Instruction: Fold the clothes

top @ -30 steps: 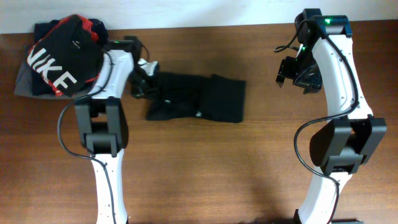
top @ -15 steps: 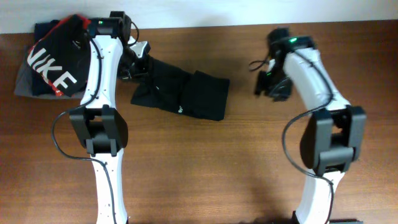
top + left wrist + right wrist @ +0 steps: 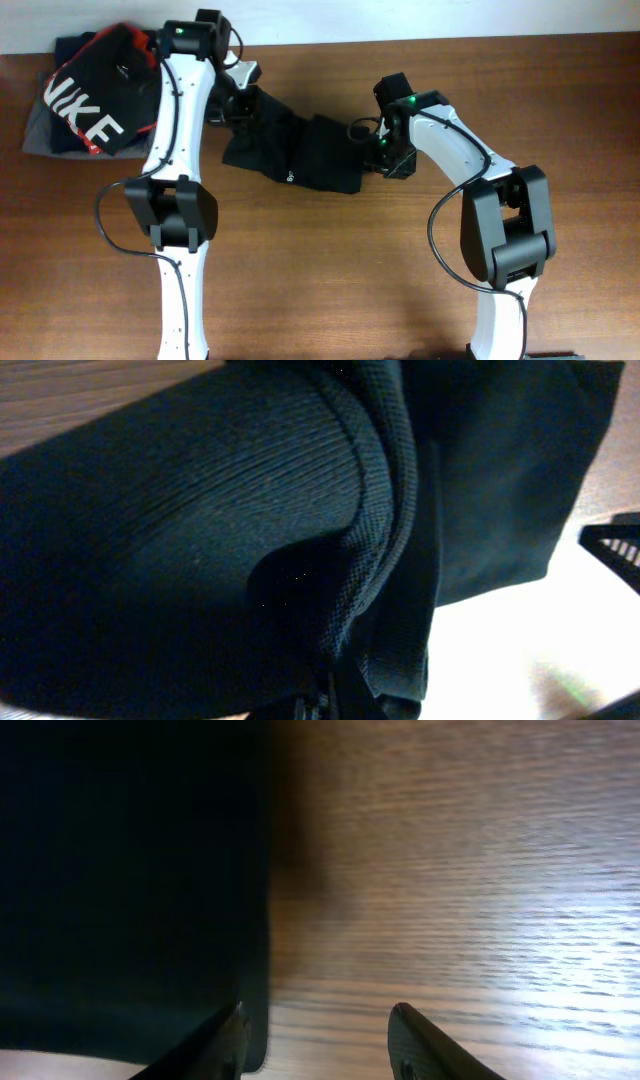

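Seems well advanced: black T-shirt (image 3: 300,150) doubled into a narrow bundle on the table (image 3: 400,260) left of centre, one end clamped in the left gripper (image 3: 238,100), right gripper (image 3: 318,1020) parted at its other edge, last fold probably pending.

You are seeing black T-shirt (image 3: 310,150), soft fabric, short-sleeved, folded into long narrow bundle. It is lying slantwise on wooden table (image 3: 400,260), running from upper left down to lower right. Upper-left end is bunching up, ribbed weave and stitched hem curling over. Lower-right end is lying flat, its straight edge resting on wood. Tiny white logo (image 3: 289,178) is showing near lower edge.
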`<state>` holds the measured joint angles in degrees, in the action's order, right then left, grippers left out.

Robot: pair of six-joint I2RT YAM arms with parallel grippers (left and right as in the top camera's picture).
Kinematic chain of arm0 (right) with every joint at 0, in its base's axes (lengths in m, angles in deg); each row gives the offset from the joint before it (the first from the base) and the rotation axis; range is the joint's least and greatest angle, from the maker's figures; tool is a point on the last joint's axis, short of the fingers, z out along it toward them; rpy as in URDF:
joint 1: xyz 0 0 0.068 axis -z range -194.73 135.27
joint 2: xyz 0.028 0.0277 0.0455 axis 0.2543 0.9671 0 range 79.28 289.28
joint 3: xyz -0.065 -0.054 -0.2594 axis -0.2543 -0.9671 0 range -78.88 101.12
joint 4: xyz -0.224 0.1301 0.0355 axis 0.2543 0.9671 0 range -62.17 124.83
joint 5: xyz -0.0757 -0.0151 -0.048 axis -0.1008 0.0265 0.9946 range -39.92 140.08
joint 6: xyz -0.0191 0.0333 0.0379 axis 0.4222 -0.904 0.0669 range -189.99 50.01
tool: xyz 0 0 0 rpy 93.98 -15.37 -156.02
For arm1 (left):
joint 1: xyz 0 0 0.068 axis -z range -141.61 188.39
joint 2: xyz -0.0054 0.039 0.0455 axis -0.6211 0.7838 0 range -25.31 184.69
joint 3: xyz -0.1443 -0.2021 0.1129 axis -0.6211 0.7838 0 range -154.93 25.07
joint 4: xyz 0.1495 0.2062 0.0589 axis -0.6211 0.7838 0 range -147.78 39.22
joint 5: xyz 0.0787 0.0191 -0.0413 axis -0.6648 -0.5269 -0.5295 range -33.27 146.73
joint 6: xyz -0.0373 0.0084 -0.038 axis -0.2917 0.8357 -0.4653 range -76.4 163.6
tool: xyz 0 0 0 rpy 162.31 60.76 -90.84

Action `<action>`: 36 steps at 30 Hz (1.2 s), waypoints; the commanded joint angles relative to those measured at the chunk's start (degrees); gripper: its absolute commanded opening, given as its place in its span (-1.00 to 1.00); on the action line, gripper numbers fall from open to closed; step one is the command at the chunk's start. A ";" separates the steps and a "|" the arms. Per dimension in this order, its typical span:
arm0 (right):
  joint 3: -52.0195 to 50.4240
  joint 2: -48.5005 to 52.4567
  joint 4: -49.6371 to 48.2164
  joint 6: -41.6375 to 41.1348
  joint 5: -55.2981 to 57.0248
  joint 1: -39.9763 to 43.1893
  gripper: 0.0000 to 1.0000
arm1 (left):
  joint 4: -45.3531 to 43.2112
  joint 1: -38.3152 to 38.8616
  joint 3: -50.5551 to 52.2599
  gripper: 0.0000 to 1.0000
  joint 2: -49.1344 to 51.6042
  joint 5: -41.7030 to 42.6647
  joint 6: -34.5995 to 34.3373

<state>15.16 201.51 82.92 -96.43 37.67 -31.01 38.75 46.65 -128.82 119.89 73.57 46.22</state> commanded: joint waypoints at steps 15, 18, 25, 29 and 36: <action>-0.79 6.47 -2.99 -2.86 -3.72 -1.44 -0.03 | 0.15 9.05 -3.48 -0.99 0.17 -8.02 2.25; -0.79 7.08 -3.10 -2.86 -3.72 -1.46 -0.03 | 0.15 10.05 -5.38 -0.99 0.17 -8.74 2.25; -0.79 7.67 -3.52 -3.06 -4.04 -1.46 -0.03 | -3.17 13.03 -7.63 -0.99 0.17 -8.09 2.21; -0.79 7.67 -3.50 -3.02 -4.57 -1.46 -0.03 | -4.22 15.08 -7.63 -0.97 0.20 -8.13 2.25; -0.79 7.67 -3.52 -3.02 -5.01 -1.44 -0.03 | -4.31 17.49 -7.52 -0.94 0.98 -8.15 2.27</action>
<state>14.94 205.90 79.77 -98.97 33.85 -31.92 34.53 63.02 -135.18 119.98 65.20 47.33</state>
